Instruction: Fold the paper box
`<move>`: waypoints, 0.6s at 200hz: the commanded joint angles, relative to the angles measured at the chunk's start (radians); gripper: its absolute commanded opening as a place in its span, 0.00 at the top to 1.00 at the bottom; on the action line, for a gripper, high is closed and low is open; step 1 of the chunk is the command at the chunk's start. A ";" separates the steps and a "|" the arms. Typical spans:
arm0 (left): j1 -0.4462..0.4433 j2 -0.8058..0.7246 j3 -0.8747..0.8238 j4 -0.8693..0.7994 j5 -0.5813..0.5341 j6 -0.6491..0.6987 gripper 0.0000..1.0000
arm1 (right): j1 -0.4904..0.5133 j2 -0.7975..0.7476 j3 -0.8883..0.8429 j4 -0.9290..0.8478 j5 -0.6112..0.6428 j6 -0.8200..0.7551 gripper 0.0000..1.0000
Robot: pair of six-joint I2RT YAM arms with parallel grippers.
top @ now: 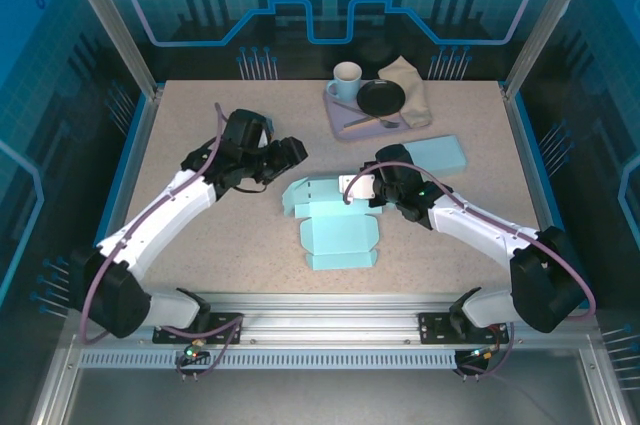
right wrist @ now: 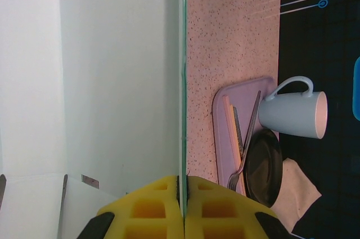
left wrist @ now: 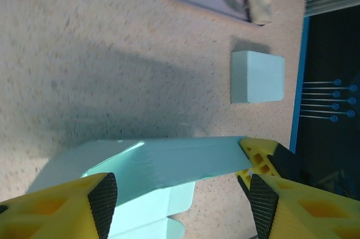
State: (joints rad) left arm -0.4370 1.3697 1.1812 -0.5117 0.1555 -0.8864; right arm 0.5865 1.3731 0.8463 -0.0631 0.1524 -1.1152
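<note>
A: Step?
B: Mid-fold. Box (top: 335, 230) lies at centre. Right gripper (right wrist: 183, 194) pinches its far-right edge; left gripper (left wrist: 181, 197) is spread, still short of the far-left flap (left wrist: 185, 163).
A: Next?
B: You probably close left on that flap and fold it inward.

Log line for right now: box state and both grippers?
paper box: partly folded, flap raised | left gripper: open, still short of flap | right gripper: shut on box edge
</note>
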 commanded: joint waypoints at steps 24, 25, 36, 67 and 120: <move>-0.052 0.071 0.040 -0.059 0.007 -0.213 0.34 | -0.011 -0.002 0.028 -0.016 -0.023 0.018 1.00; -0.052 0.073 0.040 -0.059 0.007 -0.213 0.34 | -0.011 -0.001 0.028 -0.017 -0.023 0.018 1.00; -0.056 0.089 0.052 -0.059 0.004 -0.206 0.35 | -0.012 -0.002 0.027 -0.020 -0.026 0.018 1.00; -0.072 0.113 0.053 -0.055 -0.036 -0.221 0.36 | -0.011 -0.004 0.028 -0.021 -0.030 0.023 1.00; -0.117 0.151 0.042 -0.005 -0.031 -0.267 0.38 | -0.013 -0.012 0.028 -0.022 -0.038 0.029 1.00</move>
State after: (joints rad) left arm -0.5247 1.5032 1.2041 -0.5419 0.1310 -1.1076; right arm 0.5861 1.3731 0.8463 -0.0788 0.1448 -1.1149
